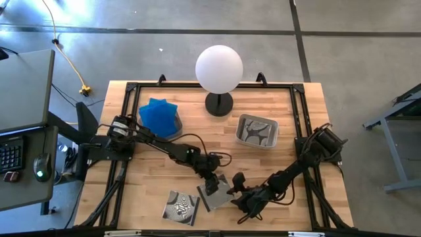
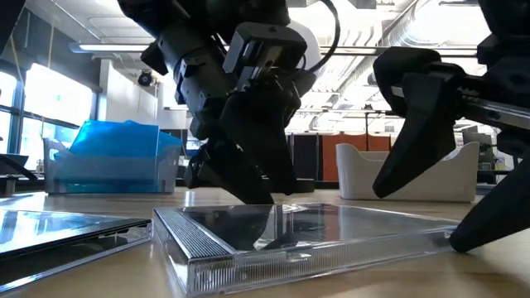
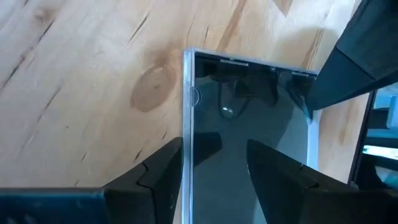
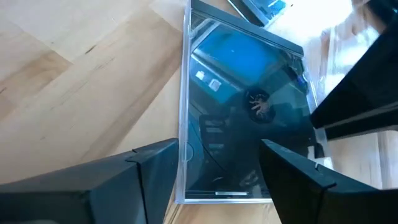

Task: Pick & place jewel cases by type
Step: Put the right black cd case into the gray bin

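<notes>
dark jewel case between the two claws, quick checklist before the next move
1. Dark jewel case flat on the table: ok.
2. Left claw open, fingers straddling one edge of the case: ok.
3. Right claw open at the opposite edge: ok.
4. Either claw gripping the case: not ok, neither has closed.
5. Swirl-pattern case clear of both claws: ok.
6. Grey tub has room for another case: cannot tell.

Wooden bench [image 1: 151, 191] with black frame, white globe lamp [image 1: 219, 69] on black base at far edge, two grey tubs [image 1: 256, 131], yellow cable [image 1: 66, 56] on concrete floor, keyboard and mouse [image 1: 41, 161] on side desk
</notes>
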Available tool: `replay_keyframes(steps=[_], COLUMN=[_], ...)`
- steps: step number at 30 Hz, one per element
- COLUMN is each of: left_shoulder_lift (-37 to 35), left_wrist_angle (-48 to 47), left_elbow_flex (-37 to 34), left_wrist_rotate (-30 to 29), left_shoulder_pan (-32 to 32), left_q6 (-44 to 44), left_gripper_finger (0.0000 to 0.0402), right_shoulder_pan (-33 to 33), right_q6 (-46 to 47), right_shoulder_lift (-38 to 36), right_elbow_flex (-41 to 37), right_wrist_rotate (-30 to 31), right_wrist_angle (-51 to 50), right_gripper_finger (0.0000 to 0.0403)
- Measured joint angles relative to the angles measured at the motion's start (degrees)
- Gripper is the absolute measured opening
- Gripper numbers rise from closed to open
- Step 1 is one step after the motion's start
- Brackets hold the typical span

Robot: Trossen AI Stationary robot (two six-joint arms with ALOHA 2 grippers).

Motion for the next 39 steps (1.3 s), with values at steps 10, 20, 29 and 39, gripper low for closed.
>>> replay_keyframes(steps=[10,20,29,39], left_shoulder_lift=[0.3,0.3,0.7,0.8], left_wrist_angle=[-1.8,-4.1,-11.6,-12.6], left_elbow_flex=[2.7,3.7,9.6,12.7], left_wrist_rotate=[2.0,1.2,-2.7,-6.1], left_shoulder_pan=[0.0,-0.1,0.3,0.6], left_q6=[1.9,1.4,8.6,12.0], left_gripper_finger=[0.0177,0.0177,0.0177,0.0177], right_shoulder_pan=[0.1,2.0,3.5,4.2], right_q6=[-1.1,-1.4,-0.6,7.3], right_shoulder_lift=[-0.1,-0.2,-1.7,-2.6], right_elbow_flex=[0.1,0.0,-0.2,0.0], right_wrist_rotate=[3.1,8.8,11.5,13.3], right_wrist_angle=[-2.4,-3.9,-6.5,-13.9], right_gripper_finger=[0.0216,0.0216,0.0216,0.0216])
